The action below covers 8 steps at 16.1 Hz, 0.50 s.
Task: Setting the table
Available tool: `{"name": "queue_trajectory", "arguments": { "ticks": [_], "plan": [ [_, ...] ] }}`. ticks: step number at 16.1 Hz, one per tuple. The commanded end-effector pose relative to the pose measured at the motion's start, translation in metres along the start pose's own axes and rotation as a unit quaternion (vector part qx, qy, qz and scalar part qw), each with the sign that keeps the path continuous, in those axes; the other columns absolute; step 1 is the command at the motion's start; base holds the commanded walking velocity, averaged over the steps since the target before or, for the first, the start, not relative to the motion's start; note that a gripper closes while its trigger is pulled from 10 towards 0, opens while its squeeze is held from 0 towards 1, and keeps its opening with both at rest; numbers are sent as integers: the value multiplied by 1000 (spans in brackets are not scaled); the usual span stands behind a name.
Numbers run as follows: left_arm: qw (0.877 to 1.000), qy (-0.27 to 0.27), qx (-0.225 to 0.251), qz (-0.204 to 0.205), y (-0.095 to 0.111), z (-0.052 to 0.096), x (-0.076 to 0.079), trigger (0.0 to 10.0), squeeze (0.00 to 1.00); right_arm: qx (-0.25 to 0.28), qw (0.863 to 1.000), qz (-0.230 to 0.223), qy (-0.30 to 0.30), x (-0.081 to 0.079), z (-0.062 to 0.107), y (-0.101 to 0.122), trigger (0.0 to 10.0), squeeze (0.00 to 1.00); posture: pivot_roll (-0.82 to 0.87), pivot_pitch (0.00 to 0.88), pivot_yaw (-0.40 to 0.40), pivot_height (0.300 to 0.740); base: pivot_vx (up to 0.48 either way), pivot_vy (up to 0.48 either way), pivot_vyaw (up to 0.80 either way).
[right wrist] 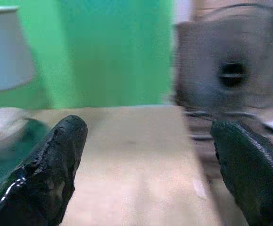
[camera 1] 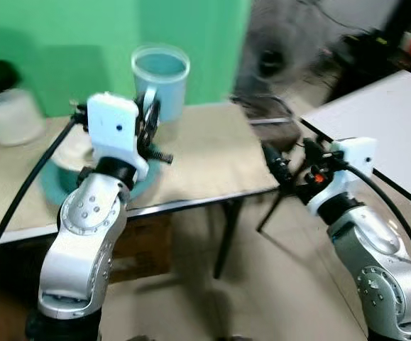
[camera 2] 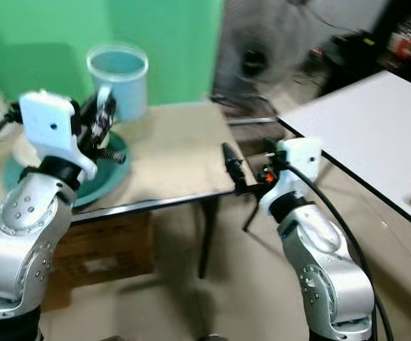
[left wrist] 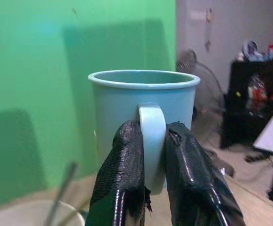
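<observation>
Mug (left wrist: pixel 143 106): pale blue plastic, wide rolled rim, one handle; it is held up above the table (camera 1: pixel 212 160), in front of the green wall (camera 1: pixel 63 35).
Left gripper (left wrist: pixel 153 155): both black fingers pressed on the mug handle, one on each side.
Right gripper (right wrist: pixel 150 160): fingers spread wide apart, nothing between them, near the table edge.
Plate (camera 2: pixel 106 177): teal, on the table under the left gripper.
Left wrist view: a white bowl (left wrist: pixel 32 214) with a thin stick in it, below the mug; blurred.
Hard to see: a white jar (camera 1: pixel 6 106) with dark lid, blurred at the far left.

Green wall (camera 1: pixel 63 42) behind beige table (camera 1: pixel 205 156).
</observation>
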<state>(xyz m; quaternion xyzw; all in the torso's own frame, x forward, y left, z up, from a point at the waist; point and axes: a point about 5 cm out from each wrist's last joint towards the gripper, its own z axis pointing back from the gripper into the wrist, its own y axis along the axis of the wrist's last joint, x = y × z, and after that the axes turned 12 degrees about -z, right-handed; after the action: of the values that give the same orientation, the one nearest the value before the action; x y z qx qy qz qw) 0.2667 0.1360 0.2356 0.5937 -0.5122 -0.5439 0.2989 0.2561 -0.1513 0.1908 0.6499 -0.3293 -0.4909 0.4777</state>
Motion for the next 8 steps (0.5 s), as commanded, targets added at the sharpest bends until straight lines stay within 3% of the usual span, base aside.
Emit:
{"name": "queue_trajectory", "arguments": {
  "ticks": [1, 3, 7, 8],
  "plan": [
    [1000, -2, -19, 7, -3, 4, -2, 10000, 0, 7, 1000, 16, -26, 5, 3, 2, 10000, 0, -23, 28, -31, 740, 0, 0, -788],
    [998, -9, -62, -15, -25, 14, -7, 10000, 0, 18, 996, 24, -78, 14, 12, -2, 10000, 0, -57, 26, 16, 740, 0, 0, -781],
    [997, 4, -66, 33, -33, 28, -16, 10000, 0, -1, 993, 33, -109, 20, 24, -17, 10000, 0, -46, 38, 46, 740, 0, 0, -780],
    [996, 2, -91, 6, -40, 30, -15, 10000, 0, -12, 993, 24, -116, 24, 27, -22, 10000, 0, -49, 25, 47, 740, 0, 0, -763]
  ]
}}
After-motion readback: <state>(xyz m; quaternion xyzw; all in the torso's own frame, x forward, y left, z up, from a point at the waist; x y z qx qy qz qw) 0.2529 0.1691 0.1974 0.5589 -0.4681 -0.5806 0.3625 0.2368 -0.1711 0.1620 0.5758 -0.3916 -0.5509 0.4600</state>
